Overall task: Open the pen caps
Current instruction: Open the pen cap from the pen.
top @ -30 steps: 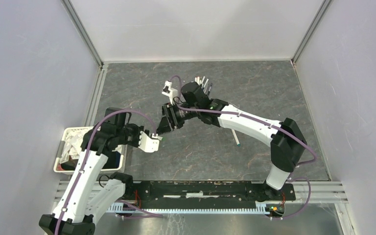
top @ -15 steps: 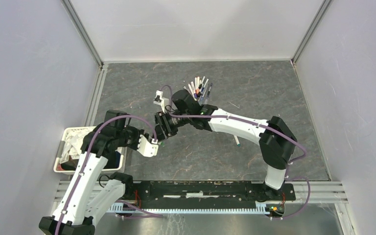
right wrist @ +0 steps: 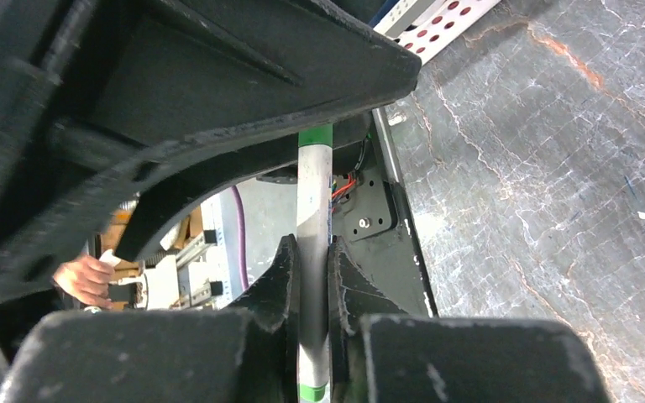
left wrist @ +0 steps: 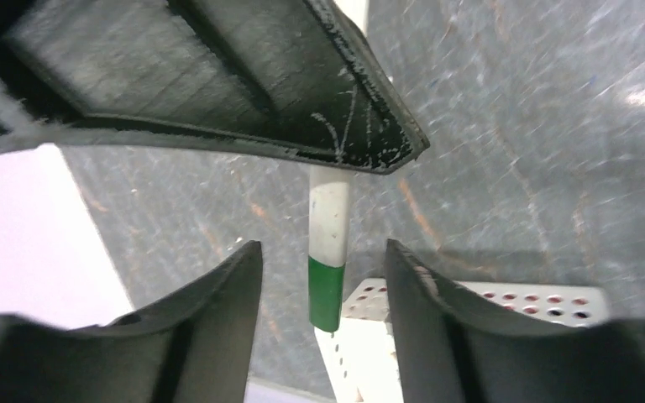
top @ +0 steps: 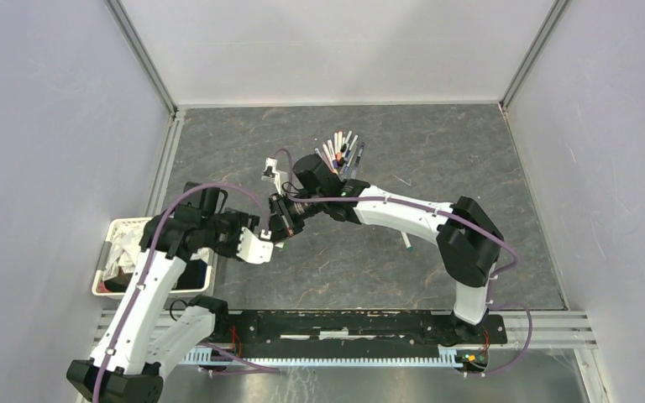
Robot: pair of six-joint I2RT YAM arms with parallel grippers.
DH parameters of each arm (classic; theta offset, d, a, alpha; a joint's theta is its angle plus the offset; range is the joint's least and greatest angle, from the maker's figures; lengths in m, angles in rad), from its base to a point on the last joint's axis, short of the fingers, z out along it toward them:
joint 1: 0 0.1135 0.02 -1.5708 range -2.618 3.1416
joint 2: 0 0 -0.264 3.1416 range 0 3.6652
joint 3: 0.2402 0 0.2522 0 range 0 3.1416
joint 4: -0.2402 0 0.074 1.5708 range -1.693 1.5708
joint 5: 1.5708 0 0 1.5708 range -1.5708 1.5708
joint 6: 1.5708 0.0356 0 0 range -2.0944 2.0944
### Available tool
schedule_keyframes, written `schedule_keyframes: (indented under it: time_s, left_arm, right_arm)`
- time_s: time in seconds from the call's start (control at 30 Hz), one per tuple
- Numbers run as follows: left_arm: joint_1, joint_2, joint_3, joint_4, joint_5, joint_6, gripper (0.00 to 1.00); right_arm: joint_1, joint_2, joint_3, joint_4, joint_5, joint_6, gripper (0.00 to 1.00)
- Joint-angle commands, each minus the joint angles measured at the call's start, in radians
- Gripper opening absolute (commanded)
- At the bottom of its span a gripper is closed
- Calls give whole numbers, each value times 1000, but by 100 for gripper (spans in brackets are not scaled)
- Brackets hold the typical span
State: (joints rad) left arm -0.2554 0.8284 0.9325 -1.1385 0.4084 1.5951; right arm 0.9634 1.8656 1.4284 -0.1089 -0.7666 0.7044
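My right pincer (right wrist: 312, 253) clamping the white pen (right wrist: 313, 193), my left pincer (left wrist: 323, 252) parted either side of its green cap (left wrist: 326, 294), spare pens (top: 342, 153) at one o'clock

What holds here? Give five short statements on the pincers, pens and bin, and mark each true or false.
1. The right pincer is shut on a pen. True.
2. The left pincer clamps that pen's green end. False: its jaws stand apart on either side, not touching it.
3. A bunch of pens lies fanned at the far side. True.
4. The bin sits at the right edge. False: it sits at the left edge.
5. A lone pen lies apart from the bunch. True.
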Motion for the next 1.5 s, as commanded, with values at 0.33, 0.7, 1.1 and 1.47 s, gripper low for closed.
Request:
schedule_keyframes:
  time_s: [0.33, 0.7, 1.1, 1.47]
  left_arm:
    - [-2, 86, 161, -226, 278, -96, 72]
    - [-2, 135, 162, -185, 266, -121, 53]
    - [-4, 157, 118, -132, 251, -154, 31]
    - [-11, 170, 132, -135, 271, -153, 2]
  right_arm:
    - [-52, -134, -114, -2, -187, -282, 0]
    - [-54, -123, -89, 2, -198, -286, 0]
    - [-54, -104, -67, 17, -181, -261, 0]
    - [-38, -62, -45, 59, -178, -231, 41]
